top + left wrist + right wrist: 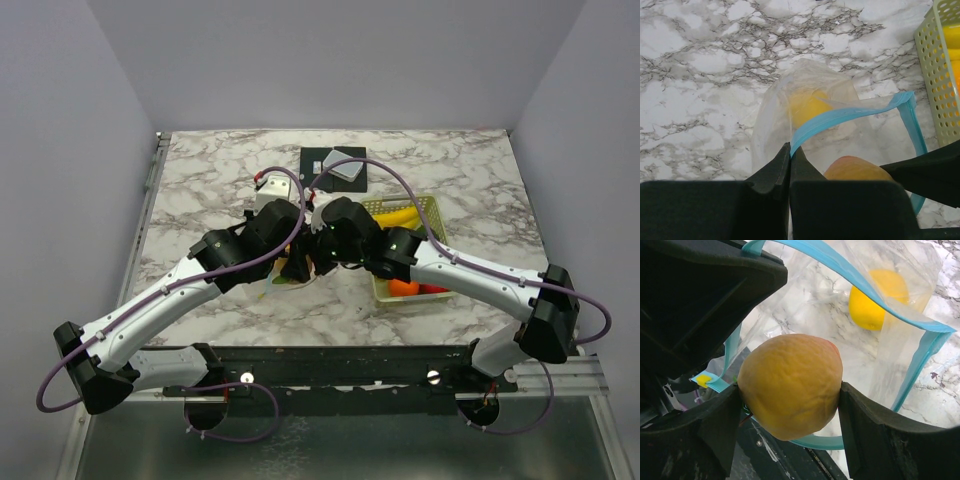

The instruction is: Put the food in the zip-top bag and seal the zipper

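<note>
— What do we make of the left jaws?

— In the left wrist view we see them pressed together, with no gap. The zipper (840, 117) runs straight into the seam between them, so they pinch the zip-top bag (775, 115) by its mouth edge.

— And the right jaws?

— We see them spread wide, one on each side of a round yellow-orange fruit (790, 385). Both inner faces touch its skin, so it is clamped between them, clear of the worktop (700, 60).

— Where is that fruit relative to the bag?

— It is right at the open mouth. In the right wrist view the blue strip curves above the fruit and also passes beneath it. We cannot tell how far in it sits.

— Is the bag sealed?

— No, the mouth gapes open, with the strip standing up in a loop.

— Is anything inside?

— We see a lemon (875, 297) through the clear plastic, lying deep in the bag on the marble.

— And the rest of the food?

— From above, we see the slotted basket (436, 207) just to the right of the bag, under the right arm. A banana (400, 217) lies at its far end, and an orange (403, 287) lies beside something red (432, 289) at its near end.
</note>
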Robot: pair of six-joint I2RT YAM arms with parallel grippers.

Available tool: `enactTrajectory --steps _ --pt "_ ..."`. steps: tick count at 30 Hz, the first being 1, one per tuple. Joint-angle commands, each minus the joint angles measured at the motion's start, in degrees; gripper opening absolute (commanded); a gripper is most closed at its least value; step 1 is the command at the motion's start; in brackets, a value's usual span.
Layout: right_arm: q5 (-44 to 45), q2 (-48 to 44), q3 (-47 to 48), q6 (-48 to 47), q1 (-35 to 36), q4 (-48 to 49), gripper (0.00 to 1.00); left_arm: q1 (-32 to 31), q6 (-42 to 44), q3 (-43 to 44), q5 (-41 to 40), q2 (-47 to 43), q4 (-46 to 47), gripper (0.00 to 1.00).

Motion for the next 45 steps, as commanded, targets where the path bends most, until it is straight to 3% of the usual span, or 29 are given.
enactTrajectory --steps 1,10,19,25,39,45 --pt "2.24 1.3 1.28 1.76 0.78 1.85 0.75 0.11 -0.95 1.37 0.92 -1.07 0.29 0.0" --pt "2.75 -0.55 1.24 3.13 0.79 1.77 0.97 0.07 -1.16 1.18 0.94 -1.25 0.32 0.0" --pt "4.58 -5.57 0.27 3.96 0.79 1.21 0.97 0.1 -1.21 1.19 0.7 -1.27 0.36 0.0" --pt "13.06 -11.29 -1.84 3.85 0.79 -2.09 0.96 0.13 -1.13 1.28 0.45 -1.09 0.36 0.0" --pt "36.19 -17.37 -1.94 7.31 0.7 -22.13 0.92 0.07 -0.82 1.28 0.45 -0.49 0.36 0.0" --pt "39.99 -18.1 -2.98 11.27 0.38 -30.83 0.92 0.11 -0.7 1.28 0.6 -0.21 0.35 0.0"
